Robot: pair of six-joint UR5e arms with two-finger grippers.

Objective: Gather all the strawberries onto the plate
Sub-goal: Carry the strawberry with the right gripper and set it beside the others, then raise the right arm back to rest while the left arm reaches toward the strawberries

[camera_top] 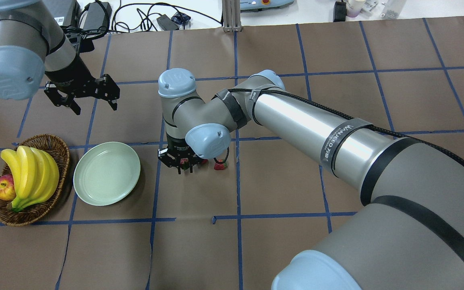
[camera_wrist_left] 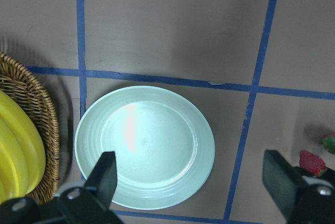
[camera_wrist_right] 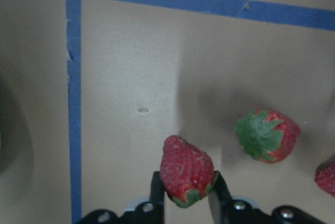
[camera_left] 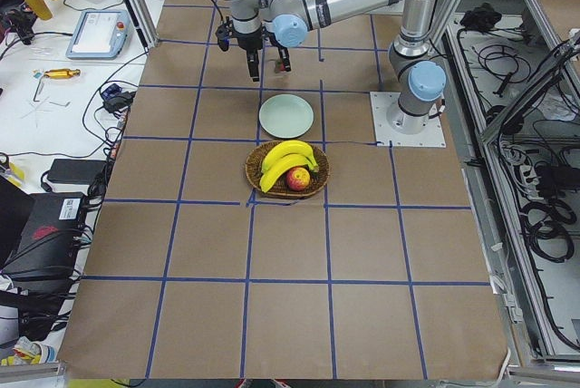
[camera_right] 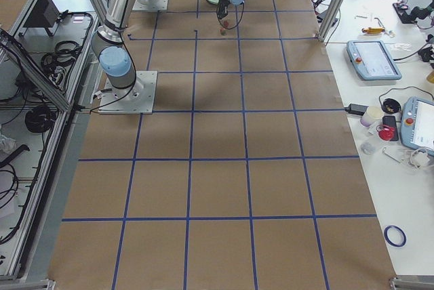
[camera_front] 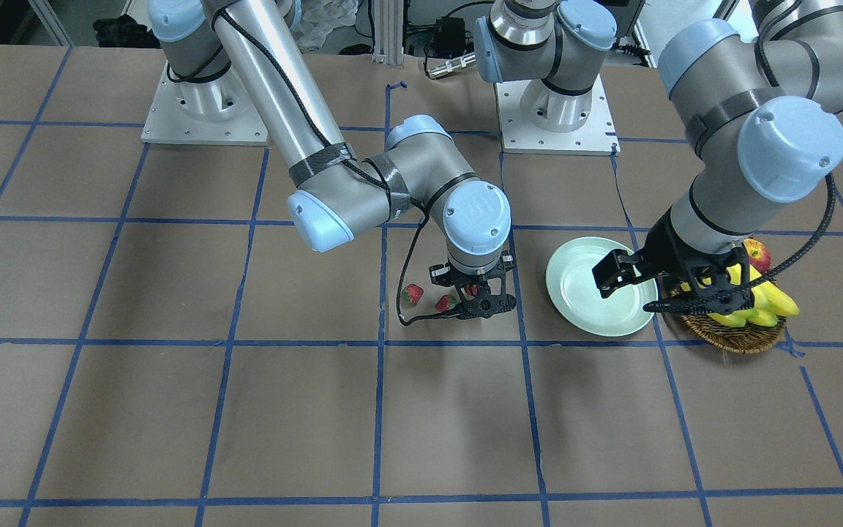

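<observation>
Around one strawberry (camera_wrist_right: 186, 169) near its cap, the right gripper (camera_wrist_right: 187, 183) is opening just above the table.

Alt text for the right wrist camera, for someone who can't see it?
The right gripper is opening around a red strawberry between its fingers at bottom centre. A second strawberry lies on the brown table to its right; part of a third shows at the right edge.

A brown wicker basket (camera_top: 30, 216) holds a bunch of yellow bananas (camera_top: 30, 173) and a red-yellow apple (camera_top: 3, 188). It sits on a brown table (camera_top: 336, 60) gridded with blue tape.
</observation>
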